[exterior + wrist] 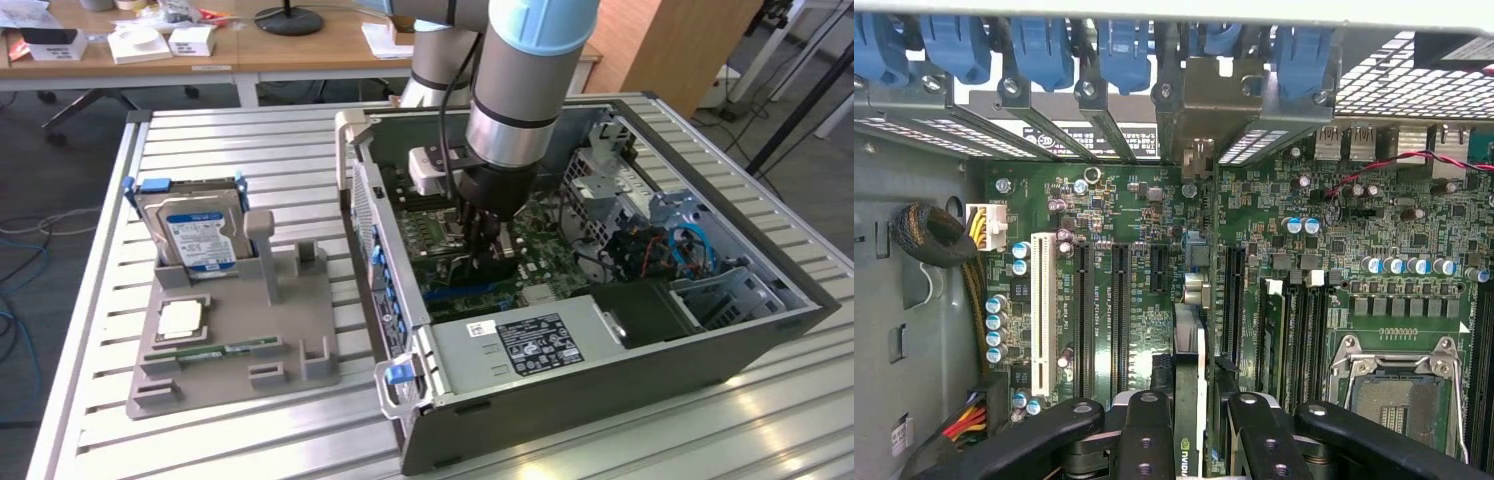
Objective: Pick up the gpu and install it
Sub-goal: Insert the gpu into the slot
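Bright even daylight; glare on table slats [667, 440]; wrist view sharp.

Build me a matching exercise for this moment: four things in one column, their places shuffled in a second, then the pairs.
1. gpu
2. hard drive
3. memory stick
4. power supply

A. standing upright in the grey holder
B. lying flat in a groove of the grey holder
C. between the gripper fingers, over the motherboard
D. at the near corner of the computer case

Pairs: 1-C, 2-A, 3-B, 4-D
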{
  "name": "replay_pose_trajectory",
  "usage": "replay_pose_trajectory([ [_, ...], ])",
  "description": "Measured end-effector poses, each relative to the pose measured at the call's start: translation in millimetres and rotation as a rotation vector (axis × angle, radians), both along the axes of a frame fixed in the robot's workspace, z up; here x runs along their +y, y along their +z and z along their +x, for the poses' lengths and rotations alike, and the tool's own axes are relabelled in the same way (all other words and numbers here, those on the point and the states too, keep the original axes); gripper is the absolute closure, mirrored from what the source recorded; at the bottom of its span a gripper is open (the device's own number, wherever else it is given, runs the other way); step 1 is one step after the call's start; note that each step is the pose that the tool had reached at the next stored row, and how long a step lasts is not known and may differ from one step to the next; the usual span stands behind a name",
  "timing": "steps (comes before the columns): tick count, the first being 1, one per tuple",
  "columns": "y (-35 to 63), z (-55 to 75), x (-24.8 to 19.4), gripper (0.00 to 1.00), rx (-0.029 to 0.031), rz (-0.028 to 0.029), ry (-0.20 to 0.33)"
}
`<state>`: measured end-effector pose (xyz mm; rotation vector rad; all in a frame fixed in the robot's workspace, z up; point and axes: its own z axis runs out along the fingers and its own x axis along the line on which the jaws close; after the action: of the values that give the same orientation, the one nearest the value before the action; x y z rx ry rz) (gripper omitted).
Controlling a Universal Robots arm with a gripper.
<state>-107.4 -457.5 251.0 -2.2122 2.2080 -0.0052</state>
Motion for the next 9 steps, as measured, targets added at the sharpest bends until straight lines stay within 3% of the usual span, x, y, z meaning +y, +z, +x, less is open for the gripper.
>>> replay_pose_trajectory([
  [9,0.0,0.0,0.0,0.73,0.0001,0.0000,0.000],
])
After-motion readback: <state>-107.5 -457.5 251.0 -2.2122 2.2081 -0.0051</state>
